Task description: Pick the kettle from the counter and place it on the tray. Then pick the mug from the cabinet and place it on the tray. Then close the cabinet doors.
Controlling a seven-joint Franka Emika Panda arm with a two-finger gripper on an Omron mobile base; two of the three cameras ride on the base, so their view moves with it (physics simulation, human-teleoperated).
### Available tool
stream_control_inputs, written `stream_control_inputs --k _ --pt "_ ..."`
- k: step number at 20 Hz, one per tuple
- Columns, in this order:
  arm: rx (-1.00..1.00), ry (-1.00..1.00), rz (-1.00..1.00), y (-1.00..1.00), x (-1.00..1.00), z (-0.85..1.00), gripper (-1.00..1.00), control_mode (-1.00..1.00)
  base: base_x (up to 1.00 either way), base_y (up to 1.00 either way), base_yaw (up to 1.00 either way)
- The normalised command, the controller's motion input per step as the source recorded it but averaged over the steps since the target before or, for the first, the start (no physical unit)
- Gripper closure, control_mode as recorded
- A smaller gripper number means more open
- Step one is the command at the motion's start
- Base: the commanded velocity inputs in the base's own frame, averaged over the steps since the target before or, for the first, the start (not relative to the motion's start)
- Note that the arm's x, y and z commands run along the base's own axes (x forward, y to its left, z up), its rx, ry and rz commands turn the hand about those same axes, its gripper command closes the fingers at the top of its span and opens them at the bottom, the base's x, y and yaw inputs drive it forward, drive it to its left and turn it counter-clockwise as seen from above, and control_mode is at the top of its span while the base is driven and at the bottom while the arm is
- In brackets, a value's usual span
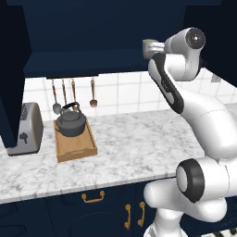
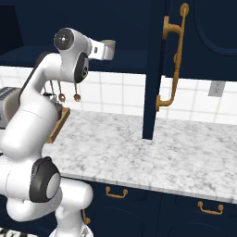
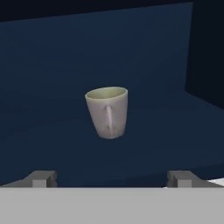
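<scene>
Inside the open cabinet (image 1: pixel 92 32), on its navy shelf, the mug (image 3: pixel 107 112) stood upright with its long axis vertical and its greenish mouth turned up. In the hand view its handle faced back toward the camera, running down the near side of the body. The gripper (image 3: pixel 111 178) was held level in front of it, its two finger tips spread wide apart and low at either side of the hand view, with the mug centred between them but farther in, not touched by either. From the left base view the arm reached up and back to the shelf edge, and the mug (image 1: pixel 149 45) showed as a small pale shape just left of the wrist; from the right base view it showed just right of the hand (image 2: pixel 108 46). Down on the counter (image 1: pixel 134 143), at the left, the tray (image 1: pixel 76 149) lay with its long axis running near to far, and the kettle (image 1: pixel 71 122) sat upright on its far half, its arched black handle over the top; which way the spout pointed could not be told. A silver toaster (image 1: pixel 27 129) stood just left of the tray. One cabinet door (image 2: pixel 159 69) hung open toward the robot on the right, edge-on, its curved brass handle (image 2: pixel 173 60) facing right.
</scene>
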Motion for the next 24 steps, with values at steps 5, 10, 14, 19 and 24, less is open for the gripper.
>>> stream_control_inputs --k 5,10,14,19,24 --pt "0.0 0.0 0.0 0.02 0.34 -0.18 -1.0 -1.0 0.0 0.0 0.0" --pt "0.0 0.0 0.0 0.0 0.32 0.0 -1.0 -1.0 0.0 0.0 0.0" --pt "0.0 0.0 0.0 0.0 0.4 0.0 -1.0 -1.0 0.0 0.0 0.0" --pt "0.0 0.03 0.0 -0.02 0.27 -0.03 -1.0 -1.0 0.0 0.0 0.0" --pt "0.0 0.0 0.0 -0.1 0.15 -0.04 -1.0 -1.0 0.0 0.0 0.0"
